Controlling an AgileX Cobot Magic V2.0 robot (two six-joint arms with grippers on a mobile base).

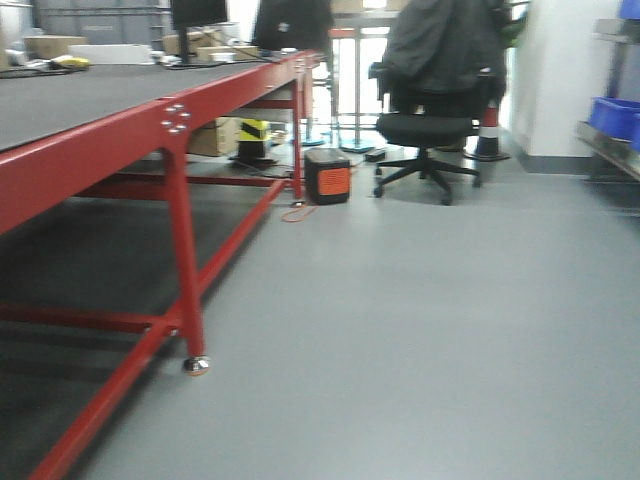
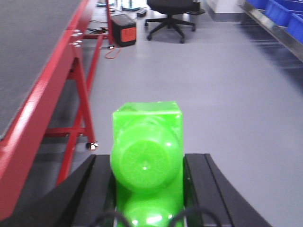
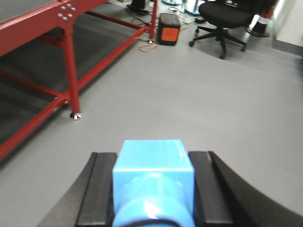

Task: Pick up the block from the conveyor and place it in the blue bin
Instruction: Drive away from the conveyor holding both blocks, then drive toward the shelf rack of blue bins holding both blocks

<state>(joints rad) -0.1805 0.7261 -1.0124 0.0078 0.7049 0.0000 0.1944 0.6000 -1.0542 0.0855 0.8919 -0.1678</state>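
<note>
In the left wrist view my left gripper (image 2: 147,163) is shut on a bright green block (image 2: 147,156) with a round stud, held over the grey floor. My right gripper (image 3: 154,163) is shut on a light blue block (image 3: 154,179), also above the floor. The conveyor (image 1: 70,105), a dark grey belt on a red frame (image 1: 120,145), runs along the left; it shows too as the conveyor (image 2: 23,52) in the left wrist view. Blue bins (image 1: 612,115) sit on a shelf at the far right, and blue bins (image 2: 279,10) appear at the upper right of the left wrist view.
A red conveyor leg (image 1: 185,270) with a silver foot stands on the floor at left. Behind are a black and orange box (image 1: 328,177), a black office chair (image 1: 430,130) draped with a coat, and a striped cone (image 1: 488,130). Open grey floor (image 1: 420,330) lies ahead.
</note>
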